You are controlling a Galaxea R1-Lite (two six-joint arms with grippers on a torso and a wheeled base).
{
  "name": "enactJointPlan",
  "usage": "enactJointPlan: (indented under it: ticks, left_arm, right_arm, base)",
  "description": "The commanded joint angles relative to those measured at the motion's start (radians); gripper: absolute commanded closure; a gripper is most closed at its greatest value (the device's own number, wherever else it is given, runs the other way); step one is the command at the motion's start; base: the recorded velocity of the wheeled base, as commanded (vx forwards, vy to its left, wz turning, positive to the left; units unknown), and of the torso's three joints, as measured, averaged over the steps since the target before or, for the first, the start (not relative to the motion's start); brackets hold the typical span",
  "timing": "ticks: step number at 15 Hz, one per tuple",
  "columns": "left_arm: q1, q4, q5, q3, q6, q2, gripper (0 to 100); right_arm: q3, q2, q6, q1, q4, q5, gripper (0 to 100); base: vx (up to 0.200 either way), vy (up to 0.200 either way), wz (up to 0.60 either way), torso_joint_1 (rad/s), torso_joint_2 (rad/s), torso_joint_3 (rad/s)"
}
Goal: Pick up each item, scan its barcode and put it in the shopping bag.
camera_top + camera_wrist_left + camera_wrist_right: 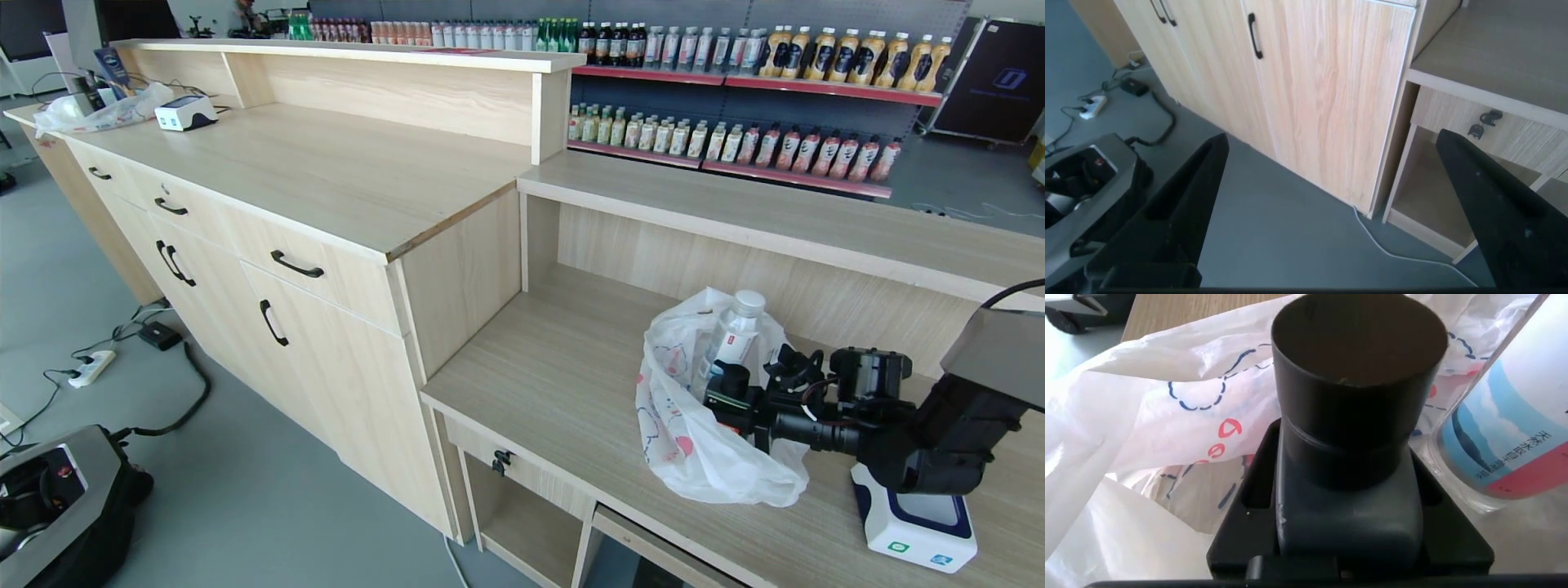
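One clear bottle (739,331) already stands in the shopping bag (694,457), at four o'clock on the bench (555,367). The right gripper (731,394) is at the bag's mouth with a dark cylinder (1360,376), likely the next item going in; the gripper holds it. The left gripper (1331,140) is spread apart.

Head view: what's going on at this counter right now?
The right gripper is at the mouth of the white shopping bag on the lower counter, with a dark round-capped container at it, above the bag. It grips the container. A clear bottle already stands in the bag. The scanner sits beside the bag. The left gripper hangs open and empty over the floor by the cabinet.
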Motion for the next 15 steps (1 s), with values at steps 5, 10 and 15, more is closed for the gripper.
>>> enactJointPlan:
  ticks: [5, 10, 15]
  left_arm:
    - [0.0, 0.0, 0.0, 0.0, 0.0, 0.0, 0]
    - [0.0, 0.0, 0.0, 0.0, 0.0, 0.0, 0]
    - [0.0, 0.0, 0.0, 0.0, 0.0, 0.0, 0]
  right_arm:
    - [0.003, -0.026, 0.012, -0.002, 0.012, -0.005, 0]
    - [0.021, -0.147, 0.071, -0.003, 0.023, 0.0, 0]
    - [0.031, -0.347, 0.098, -0.023, 0.115, -0.034, 0]
  base:
    - [0.0, 0.0, 0.0, 0.0, 0.0, 0.0]
    - [0.0, 0.0, 0.0, 0.0, 0.0, 0.0]
    - [0.0, 0.0, 0.0, 0.0, 0.0, 0.0]
